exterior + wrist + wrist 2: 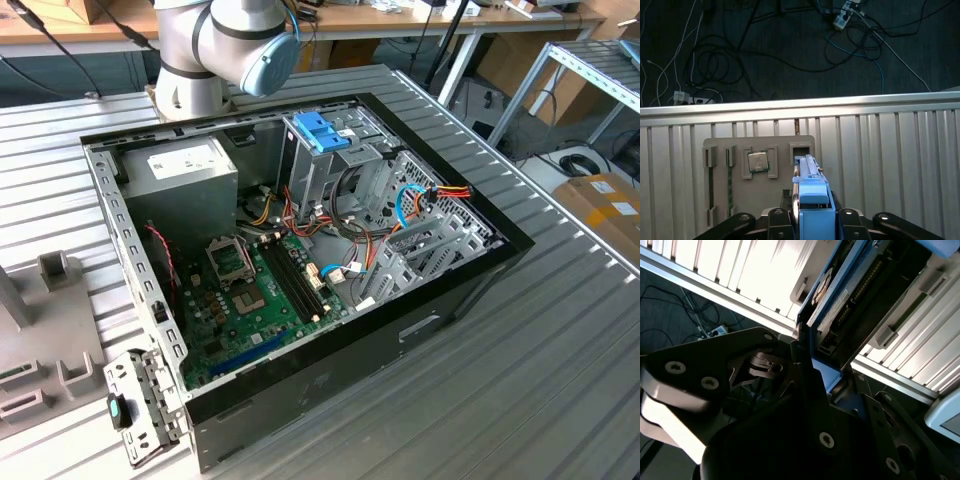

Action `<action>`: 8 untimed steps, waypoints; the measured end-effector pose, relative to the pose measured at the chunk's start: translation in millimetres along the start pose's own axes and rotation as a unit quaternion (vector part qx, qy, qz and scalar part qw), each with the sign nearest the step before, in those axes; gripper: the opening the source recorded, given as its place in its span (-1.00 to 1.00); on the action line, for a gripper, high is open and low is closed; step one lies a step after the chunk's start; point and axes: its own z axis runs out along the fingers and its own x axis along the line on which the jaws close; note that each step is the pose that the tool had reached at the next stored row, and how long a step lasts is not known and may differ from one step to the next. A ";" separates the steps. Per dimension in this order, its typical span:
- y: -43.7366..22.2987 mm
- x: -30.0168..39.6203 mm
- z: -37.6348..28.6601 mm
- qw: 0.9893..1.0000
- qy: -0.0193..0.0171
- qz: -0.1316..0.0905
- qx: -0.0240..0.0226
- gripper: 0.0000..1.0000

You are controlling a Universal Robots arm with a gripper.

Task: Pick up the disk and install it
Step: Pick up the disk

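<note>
Contact looks made: the gripper [812, 206] straddles the disk [811, 192], and in the first wrist view its dark fingers [846, 219] lie flush against the two broad faces of the blue carrier with no gap showing, so I judge them pinched on it. The disk hangs upright in the air, probably so that those flat sides offer the pads a square, non-slipping hold. Its far end appears over a small slot in the grey fixture plate [740, 200], but it is lifted well clear of it.

The plate lies on the bench [560, 380] close to one long edge, with the cabled floor beyond. A processor chip [757, 161] sits in a square recess beside the small slot, and two thin green boards [730, 175] stand in slots farther along. Each part seemingly has its own seat so it stays at a known spot.

Mid-bench, the computer case [400, 330] lies on its side with the cover off, which leaves the upright drive cage [330, 175] with its light blue tab [322, 130] reachable from above.
</note>
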 end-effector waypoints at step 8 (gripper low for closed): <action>0.3 -0.2 -6.7 1.000 0.000 0.000 0.000 -0.25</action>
